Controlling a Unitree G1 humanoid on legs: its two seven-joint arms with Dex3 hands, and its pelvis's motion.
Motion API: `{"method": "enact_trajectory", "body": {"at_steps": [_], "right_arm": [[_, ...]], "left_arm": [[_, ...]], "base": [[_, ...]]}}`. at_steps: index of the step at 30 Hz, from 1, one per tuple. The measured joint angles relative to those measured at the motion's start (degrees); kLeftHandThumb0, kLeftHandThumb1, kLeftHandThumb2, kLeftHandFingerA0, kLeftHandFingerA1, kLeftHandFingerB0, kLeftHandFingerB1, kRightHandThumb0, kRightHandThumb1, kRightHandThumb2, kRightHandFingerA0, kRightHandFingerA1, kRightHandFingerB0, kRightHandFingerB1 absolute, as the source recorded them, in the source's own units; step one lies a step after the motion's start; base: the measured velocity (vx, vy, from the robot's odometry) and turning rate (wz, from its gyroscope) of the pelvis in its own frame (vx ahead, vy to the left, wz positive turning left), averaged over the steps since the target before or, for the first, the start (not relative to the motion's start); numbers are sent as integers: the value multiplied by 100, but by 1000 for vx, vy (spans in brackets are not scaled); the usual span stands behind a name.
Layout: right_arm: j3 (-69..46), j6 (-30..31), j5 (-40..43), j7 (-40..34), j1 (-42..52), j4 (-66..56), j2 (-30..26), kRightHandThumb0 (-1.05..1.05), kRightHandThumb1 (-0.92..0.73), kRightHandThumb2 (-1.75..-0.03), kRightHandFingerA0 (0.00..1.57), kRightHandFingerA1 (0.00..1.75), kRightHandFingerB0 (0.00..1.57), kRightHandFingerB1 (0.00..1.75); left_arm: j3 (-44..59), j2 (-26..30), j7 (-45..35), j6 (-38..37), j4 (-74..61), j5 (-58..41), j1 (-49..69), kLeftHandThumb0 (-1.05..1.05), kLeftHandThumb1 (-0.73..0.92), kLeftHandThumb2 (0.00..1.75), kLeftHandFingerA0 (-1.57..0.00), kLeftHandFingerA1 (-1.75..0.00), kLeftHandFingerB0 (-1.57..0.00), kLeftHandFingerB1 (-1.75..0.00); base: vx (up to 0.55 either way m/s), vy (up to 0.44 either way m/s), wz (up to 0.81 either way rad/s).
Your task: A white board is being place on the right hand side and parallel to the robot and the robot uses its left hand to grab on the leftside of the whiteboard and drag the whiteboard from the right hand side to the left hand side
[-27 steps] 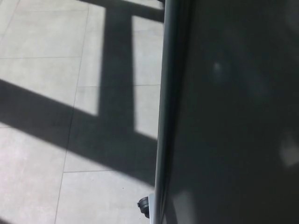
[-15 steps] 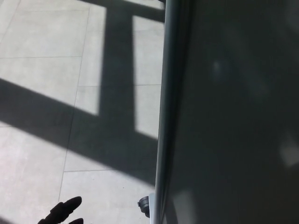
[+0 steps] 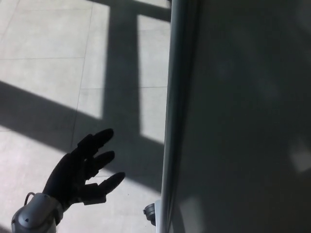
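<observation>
**Left hand reaching for the whiteboard's edge**

The left hand (image 3: 80, 167) is hovering low in the view with its fingers (image 3: 99, 158) spread apart, holding nothing and pointing to its right. Just beside the fingertips, a small black caster (image 3: 148, 212) is showing at the frame's foot. Beyond it, the whiteboard (image 3: 243, 121) is filling everything to the right of the hand, its metal left edge (image 3: 170, 121) not touched. The hand should meet the edge squarely, wrap it firmly, then pull evenly. Farther off, the tiled floor (image 3: 48, 48) is lying in sun and shadow.
</observation>
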Motion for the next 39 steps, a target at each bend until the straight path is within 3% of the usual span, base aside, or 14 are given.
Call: {"method": "enact_trajectory", "body": {"at_steps": [3,4,5,9,10,17,27,28,29,32,33,36,38,39], "right_arm": [[108,-42,-68,-180,-1,23,-5,-48,-82,-67,91,91,19,79],[131,-51,-86,-226,0,31,-7,-47,-82,-66,108,98,20,78],[159,-63,-105,-281,3,41,-14,-44,-80,-67,94,98,21,77],[255,-112,-177,-448,9,66,-30,-43,-78,-69,76,100,26,86],[266,-117,-187,-465,9,68,-30,-44,-77,-67,96,105,25,87],[257,-186,-198,-540,18,112,-26,-39,-73,-70,72,109,25,96],[239,-301,-203,-570,33,169,-21,-42,-75,-69,81,104,28,92],[241,-305,-204,-574,33,171,-21,-42,-76,-69,76,104,27,92],[242,-307,-204,-577,33,172,-21,-43,-77,-68,97,107,26,93],[276,-316,-219,-606,36,171,-24,-42,-76,-68,89,104,29,94],[276,-326,-219,-610,43,171,-24,-43,-76,-69,90,104,29,93],[290,-354,-223,-624,76,173,-24,-45,-77,-68,97,101,28,94],[314,-363,-235,-639,84,173,-25,-45,-76,-70,86,98,30,94],[324,-369,-243,-646,84,173,-25,-44,-76,-70,83,98,31,94]], "left_arm": [[-180,-17,-64,284,-141,-2,-324,-46,43,68,-3,-31,-2,-17],[-230,-19,-79,361,-162,-2,-410,-46,48,56,-2,-28,0,-20],[-305,-19,-94,454,-174,5,-526,-51,33,71,0,-27,0,-15],[-592,-18,-181,801,-166,27,-1005,-61,36,69,0,-9,0,0],[-631,-18,-195,869,-166,27,-1086,-59,36,69,0,-9,0,0],[-860,-127,-371,1337,102,11,-1750,-62,38,71,0,-6,0,0],[-905,-334,-367,1369,419,46,-2104,-68,41,77,0,-8,0,0],[-912,-360,-352,1361,500,60,-2178,-68,43,56,0,-21,0,-5],[-912,-391,-338,1360,562,67,-2246,-67,32,69,0,-15,0,-6],[-917,-520,-265,1340,810,95,-2472,-72,42,54,0,-23,0,-12],[-920,-591,-229,1325,938,110,-2555,-58,33,78,0,-21,0,-16],[-919,-813,-100,1276,1225,136,-2680,-57,33,79,0,-29,0,-18],[-926,-940,1,1230,1357,165,-2734,-70,42,54,-19,-33,-3,-24],[-938,-1003,83,1197,1419,203,-2775,-35,9,78,-1,-48,0,-50]], "base": [[0,0,0],[0,0,0],[0,0,0],[0,0,0],[0,0,0],[0,0,0],[0,0,0],[0,0,0],[0,0,0],[0,0,0],[0,0,0],[0,0,0],[0,0,0],[0,0,0]]}}
